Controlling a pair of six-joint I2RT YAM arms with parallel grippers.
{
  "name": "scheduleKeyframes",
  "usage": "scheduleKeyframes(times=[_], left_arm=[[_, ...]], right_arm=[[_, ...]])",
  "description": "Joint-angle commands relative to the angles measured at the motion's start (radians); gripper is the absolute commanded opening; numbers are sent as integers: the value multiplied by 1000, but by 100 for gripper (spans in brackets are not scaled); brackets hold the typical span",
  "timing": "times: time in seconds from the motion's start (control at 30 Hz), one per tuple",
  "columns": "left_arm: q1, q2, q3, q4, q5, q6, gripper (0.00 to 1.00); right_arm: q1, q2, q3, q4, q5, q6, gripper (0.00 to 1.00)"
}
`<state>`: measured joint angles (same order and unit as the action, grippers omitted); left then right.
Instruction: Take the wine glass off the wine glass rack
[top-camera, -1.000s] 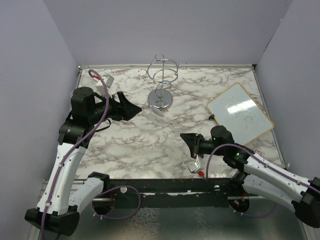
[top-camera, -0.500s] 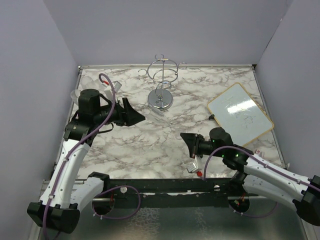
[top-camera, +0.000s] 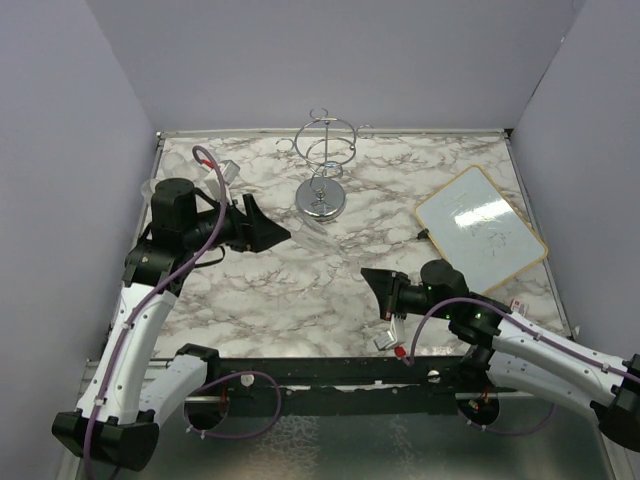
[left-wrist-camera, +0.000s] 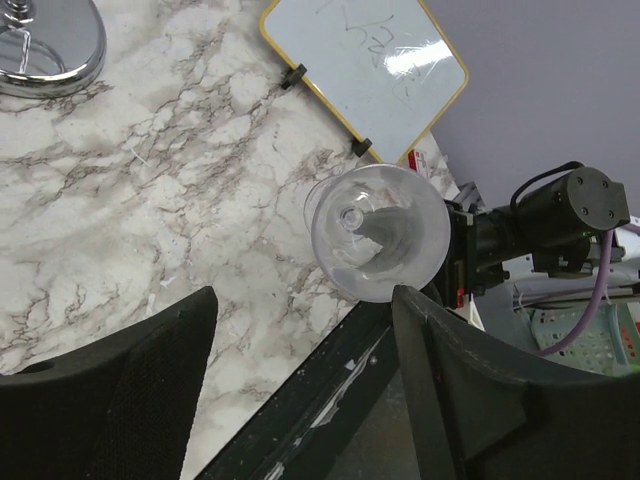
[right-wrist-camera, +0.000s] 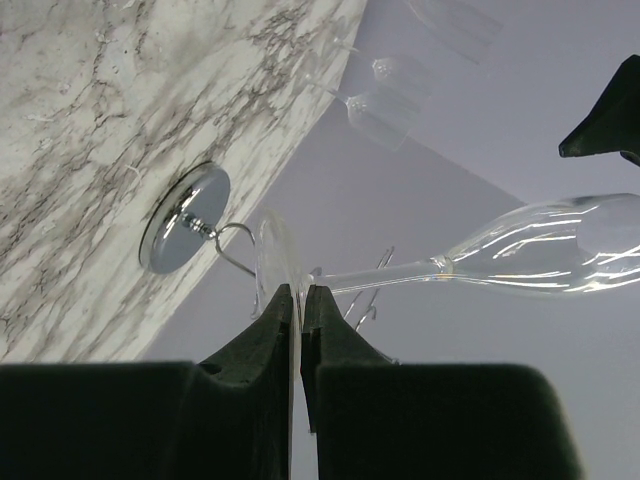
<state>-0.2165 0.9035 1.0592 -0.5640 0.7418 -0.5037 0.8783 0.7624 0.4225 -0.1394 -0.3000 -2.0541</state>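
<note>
The wine glass rack (top-camera: 325, 150) is a chrome wire stand at the back centre, with its round mirrored base (top-camera: 322, 201) on the marble. The base also shows in the right wrist view (right-wrist-camera: 184, 216). My right gripper (right-wrist-camera: 299, 292) is shut on the foot of the wine glass (right-wrist-camera: 545, 246), which is tilted in the air, clear of the rack. In the top view the wine glass (top-camera: 318, 238) reaches from my right gripper (top-camera: 372, 278) towards my left gripper (top-camera: 272, 233). My left gripper (left-wrist-camera: 303, 295) is open and empty, with the bowl's mouth (left-wrist-camera: 378, 245) facing it, just beyond its fingertips.
A yellow-framed whiteboard (top-camera: 480, 225) lies at the right. Several clear wine glasses stand at the back left. A white camera sits on my right arm. Grey walls close in the back and both sides.
My left gripper has swung right and nearer, towards the glass bowl. My right gripper has stayed almost still with the glass.
</note>
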Motion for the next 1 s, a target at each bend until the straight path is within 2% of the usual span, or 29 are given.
scheduleKeyframes(times=[0.0,0.23,0.43,0.67,0.87,0.97], left_arm=[[-1,-20,52,1,-43,-3,74],[-1,-12,78,-2,-60,8,73],[-1,55,85,-1,-46,-21,59],[-2,119,69,5,74,5,53],[-3,153,41,8,164,24,41],[-3,149,25,7,177,31,39]], right_arm=[[12,-11,0,13,13,-201,1],[13,-15,-4,23,12,-187,1],[16,-9,8,20,9,-201,1],[26,19,20,27,7,-210,1],[36,25,24,17,12,-214,1],[39,26,24,13,14,-215,1]])
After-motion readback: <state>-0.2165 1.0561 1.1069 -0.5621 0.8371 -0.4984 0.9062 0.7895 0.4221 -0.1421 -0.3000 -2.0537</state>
